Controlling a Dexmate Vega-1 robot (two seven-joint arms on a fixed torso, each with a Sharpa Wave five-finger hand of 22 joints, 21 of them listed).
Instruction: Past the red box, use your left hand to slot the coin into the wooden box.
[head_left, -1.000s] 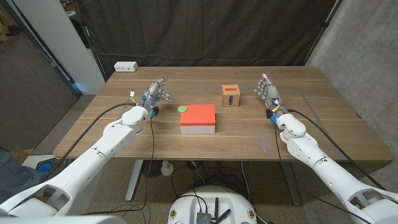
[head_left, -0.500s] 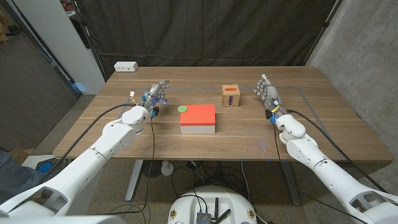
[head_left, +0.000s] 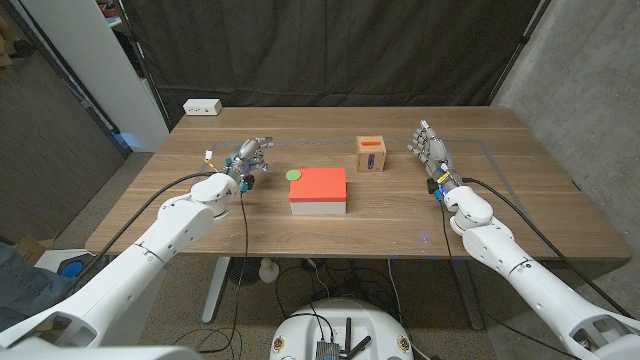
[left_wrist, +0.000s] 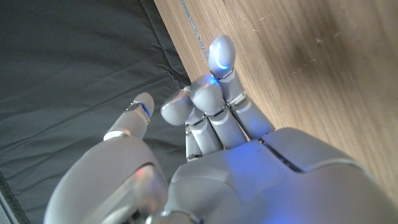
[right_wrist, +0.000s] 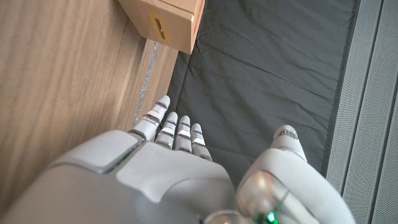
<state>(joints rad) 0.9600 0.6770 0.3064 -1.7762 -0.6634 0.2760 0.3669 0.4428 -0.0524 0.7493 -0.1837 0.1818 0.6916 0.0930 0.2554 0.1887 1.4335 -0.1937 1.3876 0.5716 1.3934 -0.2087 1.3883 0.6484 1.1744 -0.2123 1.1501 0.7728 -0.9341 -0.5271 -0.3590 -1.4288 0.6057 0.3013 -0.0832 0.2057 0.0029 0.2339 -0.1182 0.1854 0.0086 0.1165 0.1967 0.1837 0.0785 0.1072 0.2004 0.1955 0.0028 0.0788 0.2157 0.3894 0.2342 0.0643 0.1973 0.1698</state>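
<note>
Right, at the centre of the wooden surface sits the flat red-topped rectangular box with white sides, and everything else takes its place from it. Touching or just off its far left corner lies the small round green coin, flat on the wood and untouched. Beyond the red box and toward the robot's right stands the small wooden cube box, upright, a dark vertical slot on its near face with a red mark above it. That same wooden box shows in the right wrist view, slot visible on one side.

To the left of the red box, the left robot hand hangs near the coin but clearly apart from it, fingers curled partway in, thumb held away from them, nothing in its grasp; the left wrist view shows it over bare wood with the fingertips bunched loosely together. Off to the right of the red box, just past the wooden box, the right robot hand stands with its fingers straight, side by side and pointing away from the robot, empty as well.

Far beyond the red box, at the back left corner of the surface, rests a small white rectangular block.
</note>
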